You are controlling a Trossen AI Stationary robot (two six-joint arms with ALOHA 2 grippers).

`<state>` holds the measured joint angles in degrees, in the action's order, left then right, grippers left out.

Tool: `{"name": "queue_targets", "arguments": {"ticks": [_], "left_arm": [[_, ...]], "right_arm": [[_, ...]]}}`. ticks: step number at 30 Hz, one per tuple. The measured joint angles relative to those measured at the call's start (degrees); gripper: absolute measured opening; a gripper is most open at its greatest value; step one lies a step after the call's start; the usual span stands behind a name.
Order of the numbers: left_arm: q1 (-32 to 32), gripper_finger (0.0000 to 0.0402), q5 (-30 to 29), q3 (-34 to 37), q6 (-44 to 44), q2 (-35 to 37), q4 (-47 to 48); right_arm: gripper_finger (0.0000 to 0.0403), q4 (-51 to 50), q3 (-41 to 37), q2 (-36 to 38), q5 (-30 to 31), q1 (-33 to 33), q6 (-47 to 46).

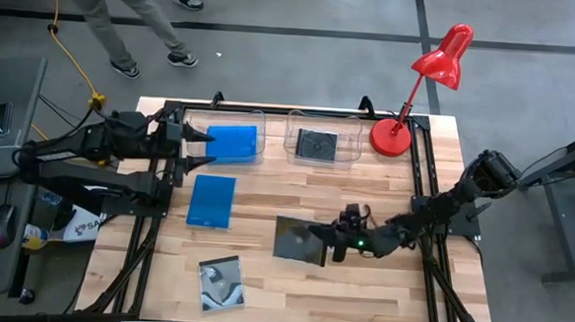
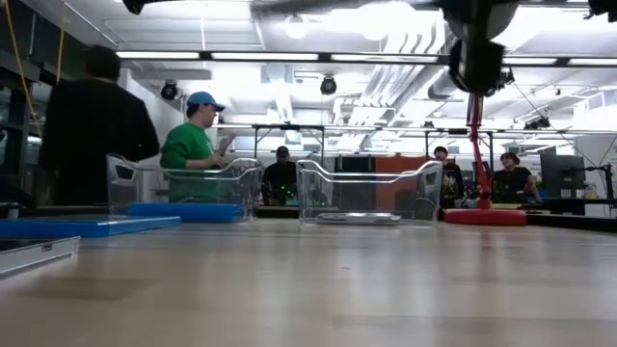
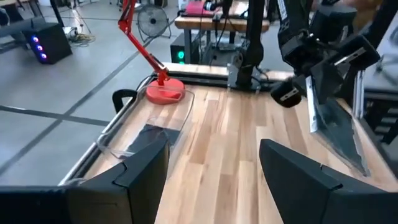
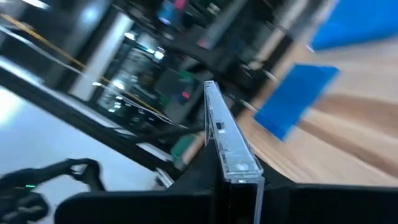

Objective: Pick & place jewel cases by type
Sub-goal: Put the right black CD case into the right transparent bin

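Observation:
A black jewel case [image 1: 298, 240] hangs over the table's middle right with my right gripper [image 1: 331, 240] shut on it. My left gripper [image 1: 198, 144] stands open and holds nothing at the far left, beside a clear tub [image 1: 232, 129] that holds a blue jewel case [image 1: 234, 141]. A second clear tub [image 1: 323, 133] holds a black jewel case [image 1: 318, 145]. Another blue case [image 1: 211, 200] lies flat on the table left of the middle. A case with a silvery swirl cover [image 1: 222, 283] lies flat near the front edge. My right gripper pinches the black case between its two fingers at the edge [image 4: 239, 171] that faces the table's right side. The fingers come in about level from the right. The case [image 3: 336, 124] is tilted and lifted clear of the table.
A red desk lamp [image 1: 392, 137] stands at the far right corner, its head [image 1: 443, 56] reaching past the table's far edge. Black frame rails [image 1: 419, 188] run along the table's sides. People stand in the room beyond the far edge [image 2: 198, 145]. Bare wood lies at the front right.

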<state>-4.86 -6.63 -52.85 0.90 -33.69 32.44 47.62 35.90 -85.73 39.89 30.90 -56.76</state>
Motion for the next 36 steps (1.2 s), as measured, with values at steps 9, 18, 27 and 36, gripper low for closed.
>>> {"name": "queue_targets", "arguments": {"ticks": [9,18,27,36], "left_arm": [[0.0,0.0248,1.6,6.6,4.2,0.9,-11.2],[0.0,0.0248,2.5,10.5,8.6,0.4,-16.7],[0.0,0.0248,3.9,15.5,10.9,-0.5,-25.6],[0.0,0.0248,3.4,17.5,10.9,-0.6,-29.6]], "right_arm": [[0.0002,17.9,0.0,0.0,-7.5,-2.4,15.8],[0.0002,21.2,0.0,4.7,-14.5,-4.4,25.1],[0.0002,9.8,0.0,15.6,-18.0,-6.4,32.8],[0.0002,-14.2,7.7,22.6,-20.6,-10.1,35.4]]}}
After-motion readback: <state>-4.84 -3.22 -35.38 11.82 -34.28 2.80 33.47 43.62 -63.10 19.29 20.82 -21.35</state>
